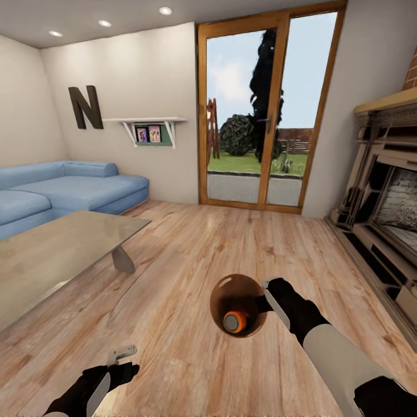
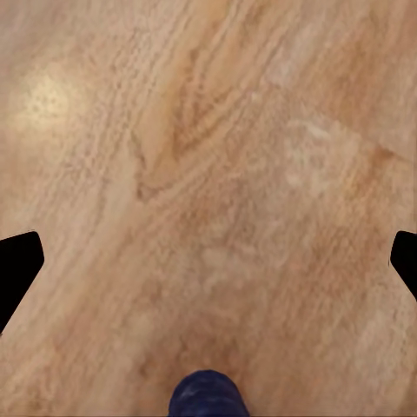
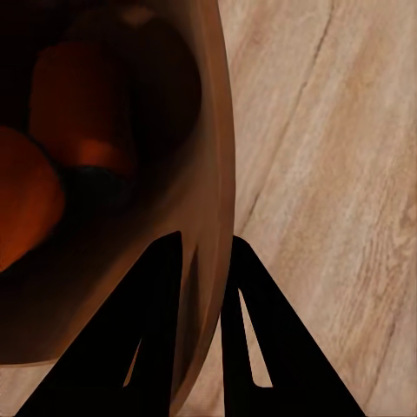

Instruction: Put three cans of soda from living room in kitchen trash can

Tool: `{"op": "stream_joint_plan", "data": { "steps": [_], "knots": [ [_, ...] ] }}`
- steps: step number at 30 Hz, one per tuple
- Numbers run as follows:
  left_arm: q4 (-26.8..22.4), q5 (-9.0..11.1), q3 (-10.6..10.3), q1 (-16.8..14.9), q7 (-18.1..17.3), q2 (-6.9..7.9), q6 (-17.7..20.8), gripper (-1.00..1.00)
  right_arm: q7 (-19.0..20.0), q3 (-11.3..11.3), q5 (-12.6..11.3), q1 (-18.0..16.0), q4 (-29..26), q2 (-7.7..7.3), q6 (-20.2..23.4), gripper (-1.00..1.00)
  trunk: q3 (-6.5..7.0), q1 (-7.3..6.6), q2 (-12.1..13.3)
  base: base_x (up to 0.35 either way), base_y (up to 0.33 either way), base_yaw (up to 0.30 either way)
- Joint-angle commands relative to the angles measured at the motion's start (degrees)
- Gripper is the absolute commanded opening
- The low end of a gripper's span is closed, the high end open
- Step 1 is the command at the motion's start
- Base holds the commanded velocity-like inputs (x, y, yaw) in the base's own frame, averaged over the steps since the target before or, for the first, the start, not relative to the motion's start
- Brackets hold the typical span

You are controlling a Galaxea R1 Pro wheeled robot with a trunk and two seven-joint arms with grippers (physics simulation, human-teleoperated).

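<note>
At 9 o'clock in the head view sits a blue corner sofa [image 1: 69, 188], with a glass worktop [image 1: 58, 255] in front of it and a dark letter N [image 1: 86, 107] on the wall above. The left arm reaches in from 7 o'clock, low over the wood floor [image 1: 191, 243]. Its left tool [image 1: 123, 353] points forward with the fingers spread wide, holding nothing; the left wrist view shows bare floorboards between the two dark fingertips [image 2: 17, 265].

A glass door [image 1: 266, 110] stands at 12 o'clock. The right arm stretches in from 5 o'clock, forearm angled toward centre. The right tool [image 1: 271, 301] is closed on the rim of the trash can [image 1: 238, 305], one finger inside the wall and one outside. An orange soda can [image 1: 235, 322] lies in the bin's coppery interior. A brick fireplace [image 1: 388, 202] fills 3 o'clock.
</note>
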Motion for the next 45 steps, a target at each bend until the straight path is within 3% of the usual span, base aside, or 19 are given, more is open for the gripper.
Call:
{"op": "stream_joint_plan", "data": {
  "steps": [1,9,14,18,24,40,45],
  "knots": [
    [0.0,0.0,-0.2,0.0,0.0,-0.02,-0.1,1.0,0.1,-0.1,0.0,-0.1,-0.2,0.06,0.2,-1.0,-0.22,0.01,0.0,0.0,0.0,0.0],
    [0.0,0.0,-0.5,0.1,0.0,-0.29,-0.3,1.0,0.1,-0.1,0.3,-0.8,-0.8,-0.01,0.9,-1.0,-1.99,0.22,-0.1,0.0,0.0,0.0],
    [0.0,-0.1,-0.7,0.2,0.0,-1.48,-0.4,1.0,0.0,-0.2,0.1,-4.2,-0.9,-0.59,2.4,-1.0,-3.1,0.35,-0.2,0.0,0.0,0.0],
    [0.0,0.0,-2.5,0.2,0.1,-1.96,-0.4,1.0,-0.1,-0.3,0.1,-8.7,-0.9,-0.8,7.9,-1.0,-3.98,0.45,-0.3,0.0,0.0,0.0],
    [0.0,-0.1,-2.9,0.2,0.1,-2.56,-0.5,1.0,-0.2,-0.3,0.2,-12.3,-0.8,-1.18,9.2,-1.0,-5.31,0.61,-0.3,0.0,0.0,0.0],
    [0.0,0.1,-3.1,0.2,0.1,-2.7,-0.5,1.0,-0.2,-0.3,0.3,-19.5,-0.8,-1.28,9.2,-1.0,-8.86,1.02,-0.5,0.0,0.0,0.0],
    [0.0,0.1,-3.1,0.2,0.1,-2.7,-0.5,1.0,-0.2,-0.3,0.4,-19.8,-0.8,-1.33,9.2,-1.0,-9.97,1.15,-0.6,0.0,0.0,0.0]
  ]
}}
